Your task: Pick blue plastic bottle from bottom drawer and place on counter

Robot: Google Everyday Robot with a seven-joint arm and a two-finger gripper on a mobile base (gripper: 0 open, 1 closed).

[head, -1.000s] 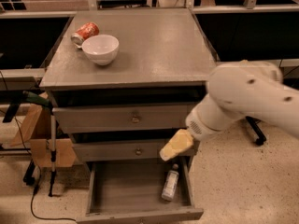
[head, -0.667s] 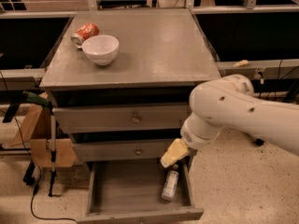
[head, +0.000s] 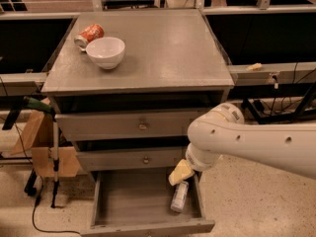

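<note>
The bottom drawer (head: 133, 201) stands pulled out, so the bottle (head: 179, 196) lying along its right wall can be reached from above. The tool (head: 181, 172) hangs just over the bottle's far end, apparently lining up a grasp. I cannot tell how far open it is. A bowl (head: 105, 52) and a can (head: 89, 34) sit at the desk's (head: 168, 58) left rear, so its right side looks the likely landing spot.

We see warm, even overhead light giving the tabletop (head: 168, 53) a soft sheen; dark shadow fills the recesses above the upper drawers (head: 140, 126), and the tool (head: 181, 172) hangs over the dimmer bottom drawer (head: 133, 201).
</note>
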